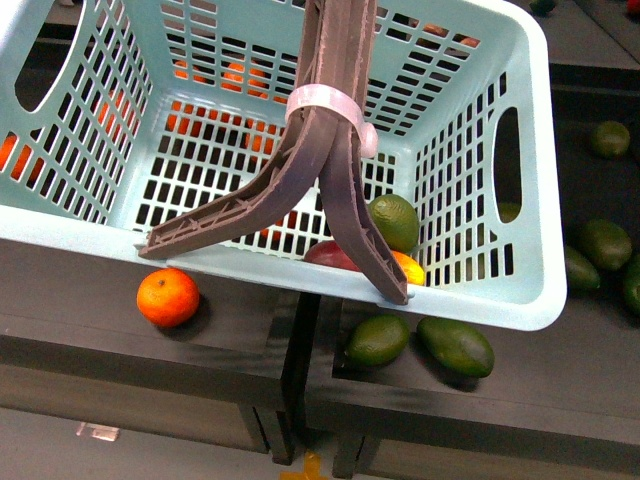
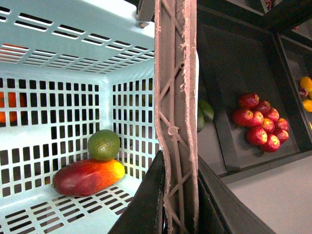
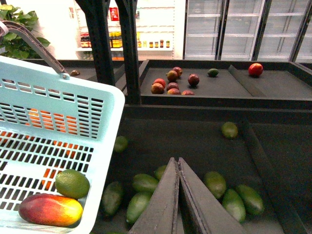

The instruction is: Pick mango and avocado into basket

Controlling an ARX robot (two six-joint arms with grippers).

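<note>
The basket (image 1: 520,290) is holding the mango (image 2: 87,176) and the avocado (image 2: 104,145). Both are sitting in one corner, and the avocado is resting beside the mango. In the front view the brown handles (image 1: 335,170) are hiding most of the mango. The left end effector (image 2: 175,204) is gripping the handles. The right end effector (image 3: 178,204) is closed and holding nothing, above the loose green fruit (image 3: 234,204) in the bin.

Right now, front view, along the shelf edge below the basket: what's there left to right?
Tangerine → smaller green avocado → larger dark green avocado. All three lie on the dark shelf, under the basket rim.
</note>
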